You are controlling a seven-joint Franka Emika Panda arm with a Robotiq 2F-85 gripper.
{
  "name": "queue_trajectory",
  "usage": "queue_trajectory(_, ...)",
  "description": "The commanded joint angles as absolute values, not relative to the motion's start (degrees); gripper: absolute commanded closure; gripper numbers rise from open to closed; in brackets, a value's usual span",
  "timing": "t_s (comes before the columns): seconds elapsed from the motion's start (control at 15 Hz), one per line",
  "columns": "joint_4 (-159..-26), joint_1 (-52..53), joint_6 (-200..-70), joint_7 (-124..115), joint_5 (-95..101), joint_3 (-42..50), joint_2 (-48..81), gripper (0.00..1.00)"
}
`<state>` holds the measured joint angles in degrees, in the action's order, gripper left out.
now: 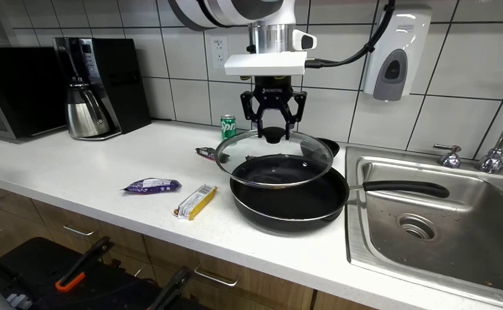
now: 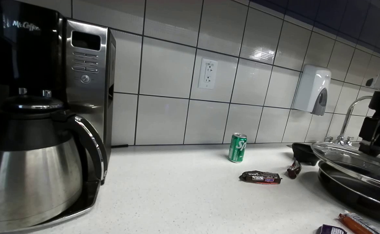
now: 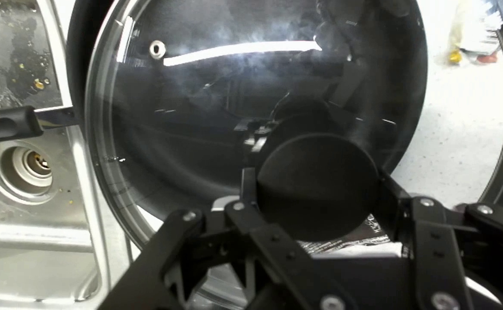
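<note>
Robotiq gripper (image 3: 316, 185), foremost in the wrist view, is clamped on the black knob (image 1: 274, 134) of a metal-rimmed glass lid (image 1: 273, 162). The lid is suspended above the black frying pan (image 1: 286, 224), off-centre; the pan handle (image 1: 406, 187) is extended over the stainless-steel sink (image 1: 458, 241).

Narrow gap between lid (image 1: 274, 159) and pan (image 1: 296, 206)

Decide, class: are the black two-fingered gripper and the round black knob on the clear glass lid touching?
Touching. The wrist view shows the gripper with its fingers against both sides of the knob, no gap showing.
</note>
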<state>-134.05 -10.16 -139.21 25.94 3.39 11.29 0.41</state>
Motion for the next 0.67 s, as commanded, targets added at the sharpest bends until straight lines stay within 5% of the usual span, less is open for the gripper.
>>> queue_trajectory(0.0, -136.09, -9.0, -137.59, 27.73, 4.08, 9.75, -4.11, 0.61)
queue_trajectory(0.6, -135.37, -2.76, -136.93, 27.26, 4.0, 4.36, -2.34, 0.61)
